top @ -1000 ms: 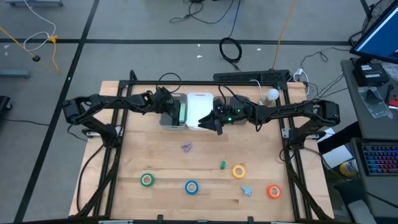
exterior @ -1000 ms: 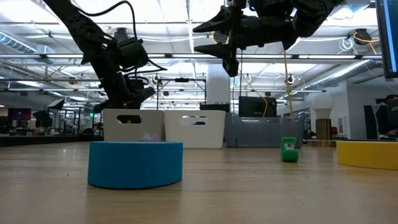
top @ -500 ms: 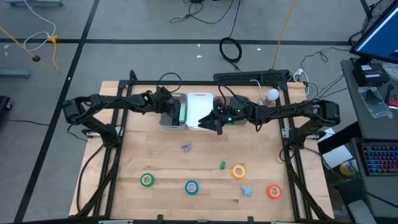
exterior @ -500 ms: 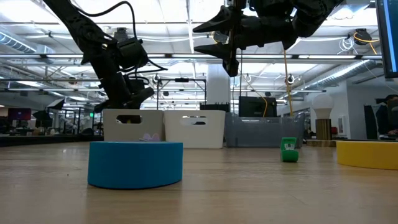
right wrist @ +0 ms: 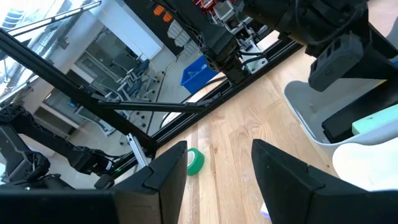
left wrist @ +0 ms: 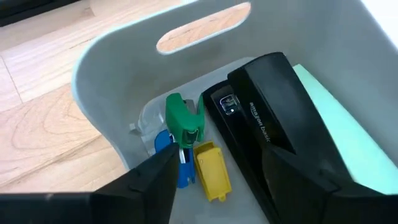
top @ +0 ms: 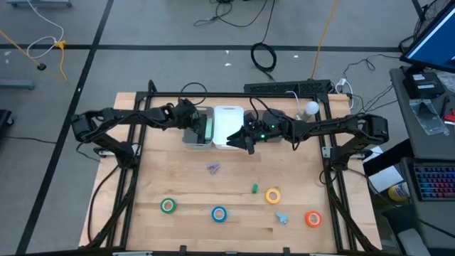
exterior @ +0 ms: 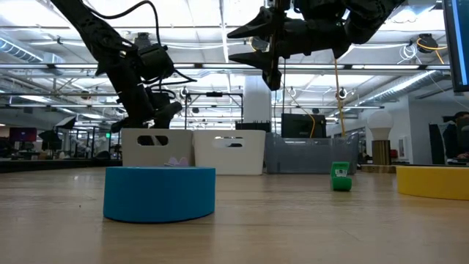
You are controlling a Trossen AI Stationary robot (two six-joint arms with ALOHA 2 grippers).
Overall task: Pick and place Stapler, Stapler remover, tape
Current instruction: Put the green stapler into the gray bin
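My left gripper (left wrist: 217,193) hangs open over the grey bin (left wrist: 93,93), pointing down into it. In the bin lie a black stapler (left wrist: 261,124), a mint-green stapler (left wrist: 336,137), and green (left wrist: 183,121), blue and yellow (left wrist: 211,171) stapler removers. My right gripper (top: 238,139) stands open and level above the white bin (top: 229,114), with nothing between its fingers. The green (top: 168,205), blue (top: 219,213), yellow (top: 273,195) and orange (top: 313,219) tape rolls lie flat on the table near its front edge.
A small green object (top: 254,188), a purple one (top: 213,168) and a light blue one (top: 282,218) lie loose on the wood. The three bins stand side by side at the table's far middle. Bare wood lies between the bins and the tape rolls.
My left gripper has opened over the grey bin without shifting. In the low view, what shows through the bin's handle slot has stayed dark. My right arm has kept still.
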